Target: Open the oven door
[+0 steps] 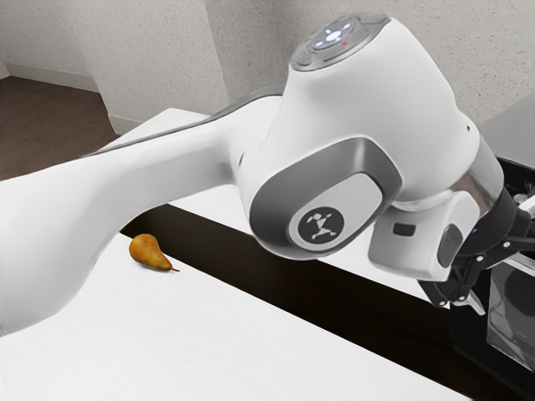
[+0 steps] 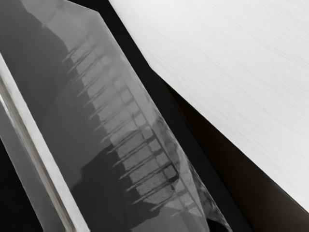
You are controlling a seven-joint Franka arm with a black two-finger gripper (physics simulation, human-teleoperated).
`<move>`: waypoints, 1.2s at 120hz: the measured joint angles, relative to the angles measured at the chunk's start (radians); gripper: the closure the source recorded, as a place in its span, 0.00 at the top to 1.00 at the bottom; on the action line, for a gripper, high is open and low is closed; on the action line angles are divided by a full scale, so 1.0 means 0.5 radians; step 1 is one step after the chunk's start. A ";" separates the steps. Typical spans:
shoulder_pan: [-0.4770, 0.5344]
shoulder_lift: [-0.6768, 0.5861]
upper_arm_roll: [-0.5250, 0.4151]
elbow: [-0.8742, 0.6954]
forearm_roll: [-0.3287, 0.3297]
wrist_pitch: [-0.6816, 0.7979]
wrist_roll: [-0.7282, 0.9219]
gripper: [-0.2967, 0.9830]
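At the exterior view's right, the gripper (image 1: 500, 282) is down close to the front of the oven (image 1: 481, 347). State: wide, nothing held. Task item: the oven door (image 1: 512, 311), on the oven front beside the gripper; it reads as shut, pane upright. Handle (image 2: 41, 157) runs as a long straight bar along the door in the wrist view; contact with the gripper not confirmed. Placement judged deliberate: the hand is tilted toward the door so the grasp can straddle or hook the bar, and the wide opening leaves room for it. Next, probably, seat on the bar, then draw outward along the door's swing; a shallow hold could slip off. Materials: handle pale, smooth, metal-like; pane grey, glossy, with a ribbed pattern, rack or reflection, cannot tell which; surround matt black. Counter (image 1: 167, 342) white, faintly grained. Pear (image 1: 150, 252) russet-yellow, rounded, tapering to its stem, lying on its side well apart from the work.
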 joint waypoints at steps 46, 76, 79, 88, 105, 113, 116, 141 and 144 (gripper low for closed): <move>-0.027 0.051 0.005 -0.004 0.041 0.023 -0.071 0.78; -0.034 0.162 0.009 0.078 0.047 0.029 -0.165 0.77; -0.037 0.165 0.009 0.081 0.051 0.028 -0.175 0.77; -0.038 0.127 0.012 0.015 0.089 0.028 -0.206 0.77; -0.026 0.057 0.019 -0.094 0.126 0.040 -0.256 0.77; -0.011 -0.110 0.039 -0.271 0.130 0.062 -0.276 0.76; -0.007 -0.264 0.058 -0.433 0.120 0.087 -0.282 0.77; -0.692 -2.162 1.291 -0.168 -0.236 -0.455 -0.310 0.66; -0.681 -1.750 1.467 0.395 -0.204 -0.662 -0.344 0.68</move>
